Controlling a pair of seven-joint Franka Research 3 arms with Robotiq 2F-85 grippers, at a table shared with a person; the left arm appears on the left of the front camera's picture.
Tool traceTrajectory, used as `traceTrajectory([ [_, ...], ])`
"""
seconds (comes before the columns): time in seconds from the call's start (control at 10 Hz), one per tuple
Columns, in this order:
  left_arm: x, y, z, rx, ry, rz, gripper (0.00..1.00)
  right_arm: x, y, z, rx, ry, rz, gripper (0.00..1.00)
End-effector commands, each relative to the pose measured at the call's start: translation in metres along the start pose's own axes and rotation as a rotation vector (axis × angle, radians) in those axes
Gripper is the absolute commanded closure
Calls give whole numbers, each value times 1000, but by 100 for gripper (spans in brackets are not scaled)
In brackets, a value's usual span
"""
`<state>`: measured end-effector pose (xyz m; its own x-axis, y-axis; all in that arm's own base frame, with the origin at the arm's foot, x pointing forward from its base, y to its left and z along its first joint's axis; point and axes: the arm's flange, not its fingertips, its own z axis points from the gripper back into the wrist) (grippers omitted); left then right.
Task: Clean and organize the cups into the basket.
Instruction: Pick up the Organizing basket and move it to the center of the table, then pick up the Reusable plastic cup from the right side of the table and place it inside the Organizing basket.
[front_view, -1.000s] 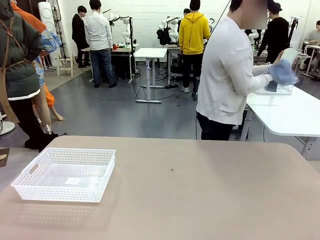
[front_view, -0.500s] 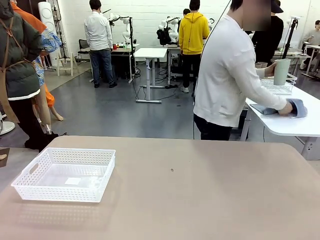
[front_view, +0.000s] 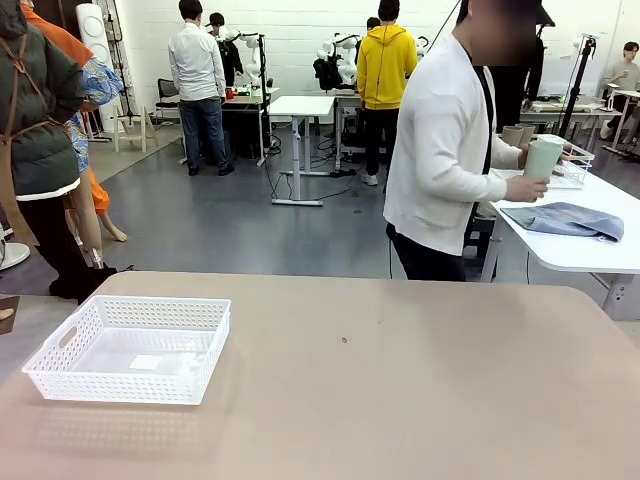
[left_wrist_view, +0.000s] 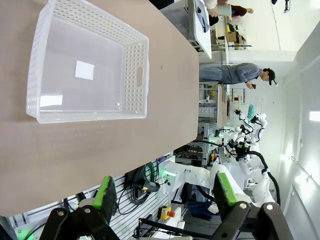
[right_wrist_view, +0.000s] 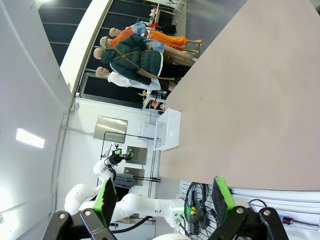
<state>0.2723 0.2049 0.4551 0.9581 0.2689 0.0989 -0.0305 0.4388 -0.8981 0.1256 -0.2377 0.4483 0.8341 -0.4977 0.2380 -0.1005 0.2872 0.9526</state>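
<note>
The white lattice basket (front_view: 130, 347) sits empty on the tan table (front_view: 400, 380) at the near left. A person in a white top stands beyond the far edge, turned to a white side table, holding a pale mint green cup (front_view: 543, 158) in one hand. A tan-brown cup (front_view: 513, 135) stands behind it on that side table. My left gripper (left_wrist_view: 165, 192) hangs open above the table with the basket (left_wrist_view: 85, 65) ahead of it. My right gripper (right_wrist_view: 164, 195) is open too, over bare tabletop, with the basket (right_wrist_view: 169, 129) far off.
A blue-grey cloth (front_view: 565, 218) lies on the white side table (front_view: 590, 250), next to a wire rack (front_view: 572, 172). Other people stand around tables in the room behind.
The person wiped the mint cup with the cloth, laid the cloth down on the side table, and now holds the cup alone, turning back toward my table. Basket and grippers are unmoved.
</note>
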Motion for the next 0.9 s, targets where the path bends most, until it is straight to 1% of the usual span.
traceTrajectory([
  [0.0, 0, -1, 1, 1, -3, -4, 0, -3, 0, 4, 13, -7, 12, 0],
  [0.8, 0, -1, 1, 1, -3, -4, 0, -3, 0, 4, 13, -7, 12, 0],
])
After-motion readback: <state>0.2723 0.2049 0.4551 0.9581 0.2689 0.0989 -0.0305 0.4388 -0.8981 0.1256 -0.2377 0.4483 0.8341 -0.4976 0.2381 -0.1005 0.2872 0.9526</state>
